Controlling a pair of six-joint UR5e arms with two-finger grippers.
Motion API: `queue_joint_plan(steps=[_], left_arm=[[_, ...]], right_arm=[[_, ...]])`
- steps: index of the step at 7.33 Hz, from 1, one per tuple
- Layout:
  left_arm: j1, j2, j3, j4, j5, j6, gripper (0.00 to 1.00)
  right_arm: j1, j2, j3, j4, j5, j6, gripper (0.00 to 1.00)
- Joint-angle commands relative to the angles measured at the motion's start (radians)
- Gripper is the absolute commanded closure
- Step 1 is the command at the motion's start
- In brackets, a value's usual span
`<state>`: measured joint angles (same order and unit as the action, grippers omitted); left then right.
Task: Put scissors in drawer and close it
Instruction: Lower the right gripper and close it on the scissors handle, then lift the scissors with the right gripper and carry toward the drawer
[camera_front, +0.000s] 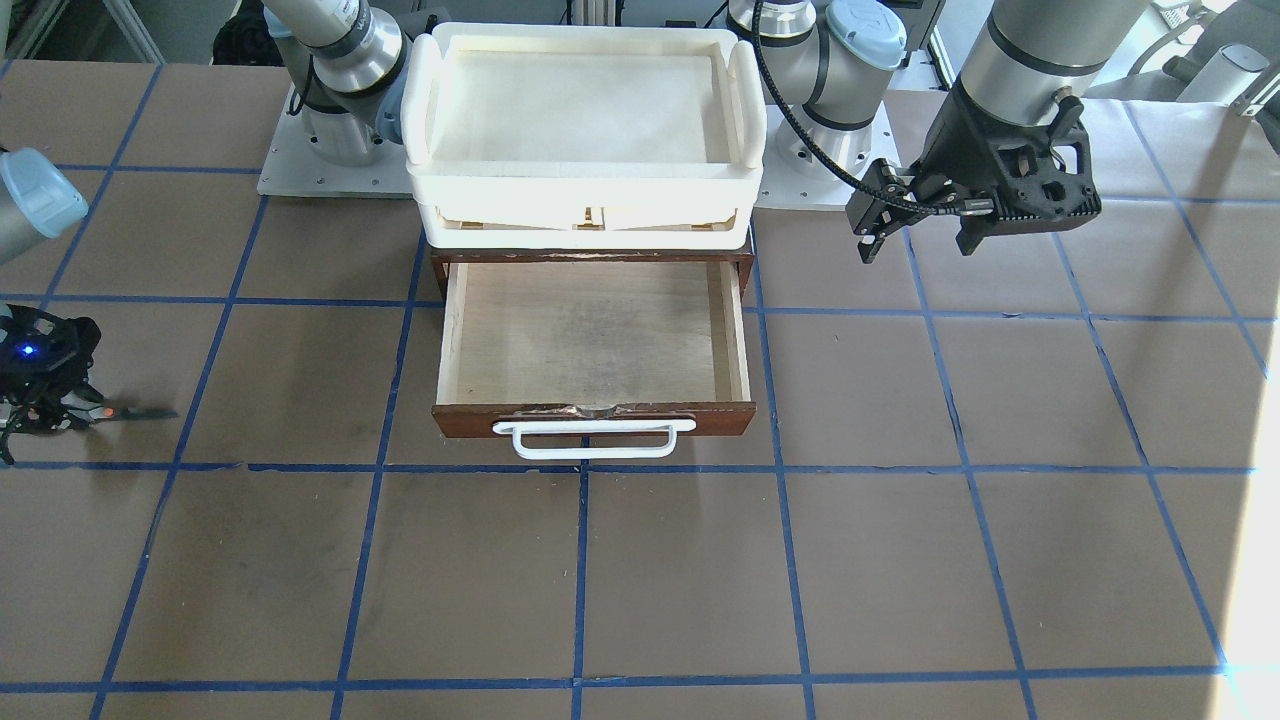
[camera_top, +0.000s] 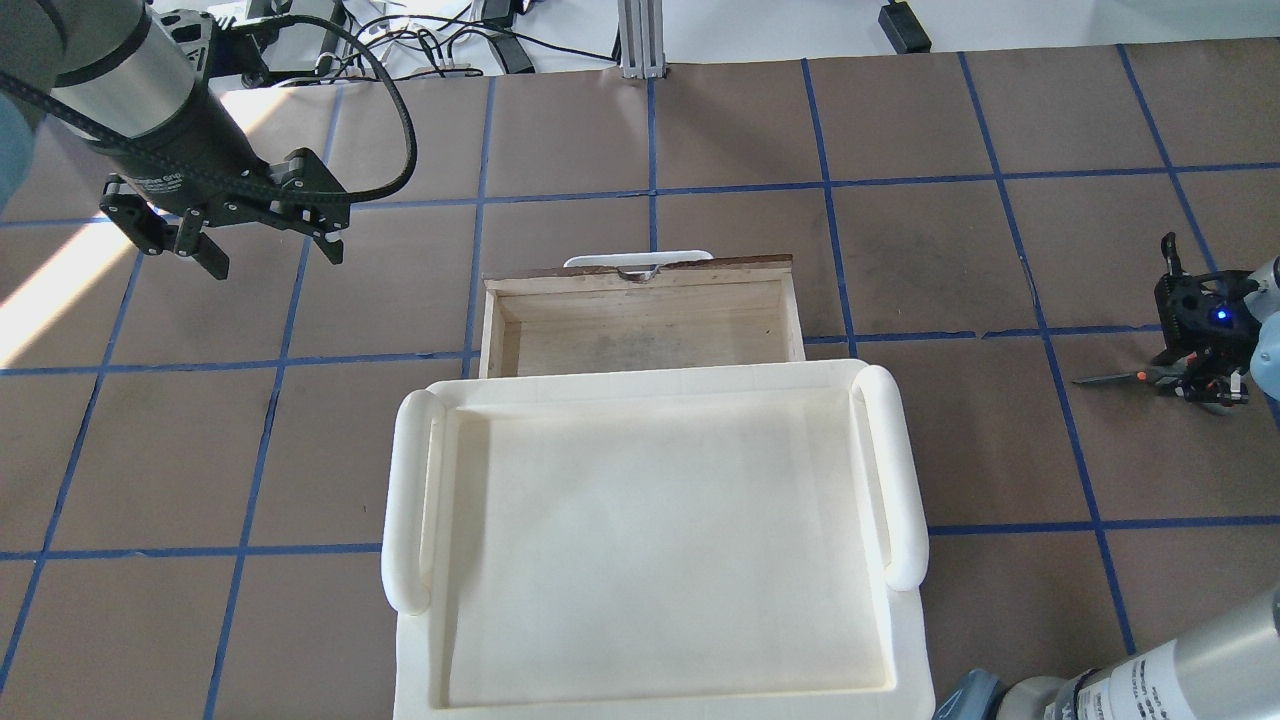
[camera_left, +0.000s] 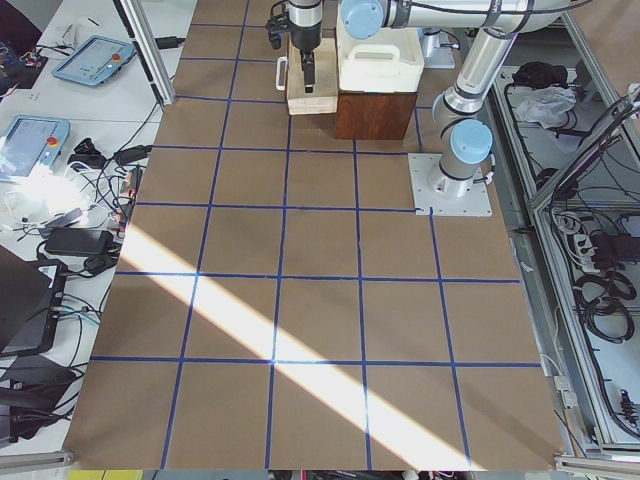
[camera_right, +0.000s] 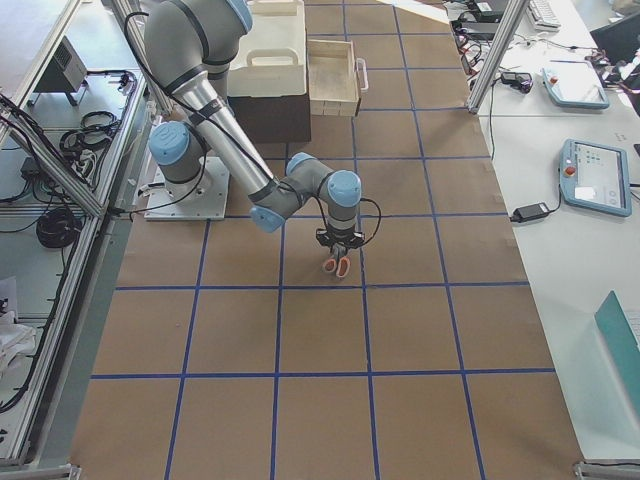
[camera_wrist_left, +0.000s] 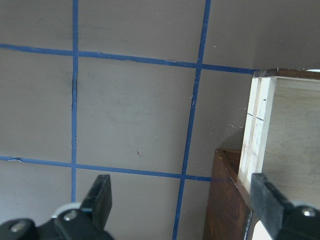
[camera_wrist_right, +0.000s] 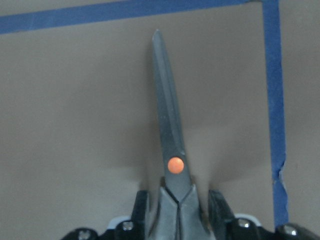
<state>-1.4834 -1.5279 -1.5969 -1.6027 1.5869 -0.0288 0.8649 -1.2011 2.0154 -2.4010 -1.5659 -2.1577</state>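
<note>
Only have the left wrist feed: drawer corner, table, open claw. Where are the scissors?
Observer: Far out on the robot's right side of the table. The right claw straddles the scissors just behind the orange pivot.
Operator: Gripped?
Observer: Cannot tell. The right wrist view shows a finger close on each side of the scissors, but contact is unclear.
Operator: Drawer ready?
Observer: The drawer is pulled out, and the front-facing view shows its plywood floor bare.
</note>
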Motion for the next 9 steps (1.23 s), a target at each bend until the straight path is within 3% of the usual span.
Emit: queue_joint_plan(steps=[1, 2, 4, 5, 7, 9], left_arm=[[0.000, 0.000, 0.000, 0.001, 0.001, 0.000, 0.00], [0.000, 0.000, 0.000, 0.001, 0.001, 0.000, 0.00], [0.000, 0.000, 0.000, 0.001, -0.001, 0.000, 0.00], [0.000, 0.000, 0.000, 0.001, 0.001, 0.000, 0.00], [0.000, -0.002, 0.000, 0.001, 0.001, 0.000, 0.00], [0.000, -0.005, 0.000, 0.000, -0.001, 0.000, 0.00]], right_arm=[[-0.001, 0.002, -0.001, 0.000, -0.020, 0.004, 0.92], [-0.001, 0.003, -0.003, -0.001, -0.026, 0.004, 1.00], [-0.001, -0.006, -0.026, 0.006, -0.028, 0.021, 1.00], [0.003, -0.030, -0.082, 0.035, -0.023, 0.022, 1.00], [0.035, -0.130, -0.226, 0.226, 0.022, 0.062, 1.00], [0.145, -0.149, -0.395, 0.414, 0.039, 0.108, 1.00]])
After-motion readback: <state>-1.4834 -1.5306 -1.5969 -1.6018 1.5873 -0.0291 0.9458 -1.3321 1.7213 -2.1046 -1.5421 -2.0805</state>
